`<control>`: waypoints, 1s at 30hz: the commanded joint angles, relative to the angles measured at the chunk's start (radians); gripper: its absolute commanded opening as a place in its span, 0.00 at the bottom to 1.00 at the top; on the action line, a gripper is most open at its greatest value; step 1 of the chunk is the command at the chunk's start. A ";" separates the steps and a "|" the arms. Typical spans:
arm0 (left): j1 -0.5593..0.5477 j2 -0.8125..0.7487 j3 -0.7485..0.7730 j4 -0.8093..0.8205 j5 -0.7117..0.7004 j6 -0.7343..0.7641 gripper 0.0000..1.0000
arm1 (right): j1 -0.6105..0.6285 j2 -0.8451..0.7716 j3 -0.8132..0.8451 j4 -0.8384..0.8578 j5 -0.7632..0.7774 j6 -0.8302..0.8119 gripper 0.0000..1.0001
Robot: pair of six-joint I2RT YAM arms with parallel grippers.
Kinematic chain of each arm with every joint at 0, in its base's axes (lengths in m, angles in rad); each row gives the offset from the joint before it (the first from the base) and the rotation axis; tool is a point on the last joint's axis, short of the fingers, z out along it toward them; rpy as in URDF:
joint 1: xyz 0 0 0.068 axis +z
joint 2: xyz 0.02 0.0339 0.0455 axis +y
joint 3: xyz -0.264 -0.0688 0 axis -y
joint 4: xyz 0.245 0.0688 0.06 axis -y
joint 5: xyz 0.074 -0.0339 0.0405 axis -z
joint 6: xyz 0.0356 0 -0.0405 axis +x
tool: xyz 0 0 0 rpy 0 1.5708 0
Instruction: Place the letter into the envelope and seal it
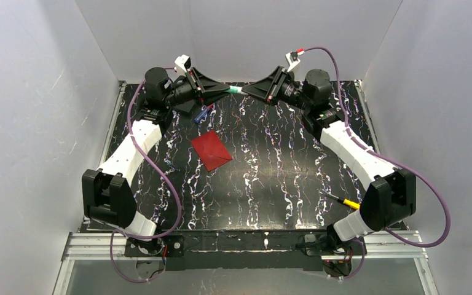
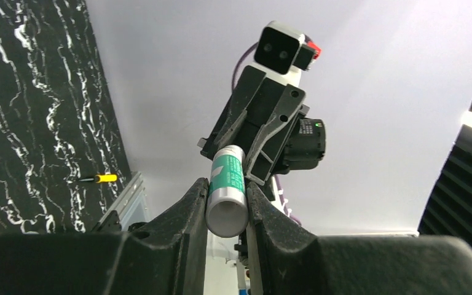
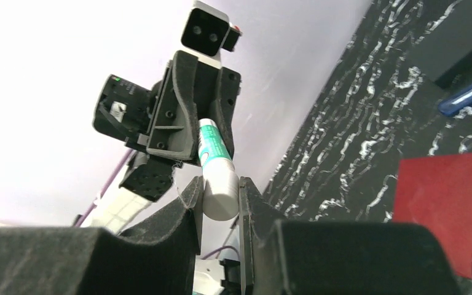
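Left fingers closed partway on one end of a glue stick, a white tube with a green label; right fingers closed partway on its other end. Both arms reach to 12 o'clock of the desk, wrists facing each other, tube bridging tip to tip and held up off the surface. Each wrist view looks along the stick at the opposite wrist and its camera. Envelope lies flat on the desk at about 10 o'clock from desk centre, turned on a slant, well apart from both sets of fingers, nothing touching it; whether its flap is stuck down, cannot tell. Blue pen at 11 o'clock, just beyond the envelope's far corner and below the left wrist. Flat black object lies near the pen. Yellow-handled tool at 4 o'clock, close to the right arm's elbow.
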 commanded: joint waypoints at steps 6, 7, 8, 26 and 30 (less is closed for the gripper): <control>-0.027 -0.024 0.060 0.159 0.081 -0.063 0.00 | 0.016 0.039 0.010 0.319 -0.146 0.224 0.10; -0.027 -0.025 0.059 0.163 0.082 -0.058 0.00 | 0.016 0.047 0.023 0.321 -0.162 0.231 0.10; -0.029 -0.026 0.057 0.166 0.083 -0.057 0.00 | 0.015 0.053 0.033 0.313 -0.174 0.231 0.10; -0.120 0.022 0.048 0.210 0.110 0.085 0.00 | 0.054 0.138 0.071 0.294 -0.201 0.304 0.01; -0.153 0.047 0.035 0.211 0.131 0.095 0.00 | 0.084 0.163 0.116 0.233 -0.195 0.248 0.01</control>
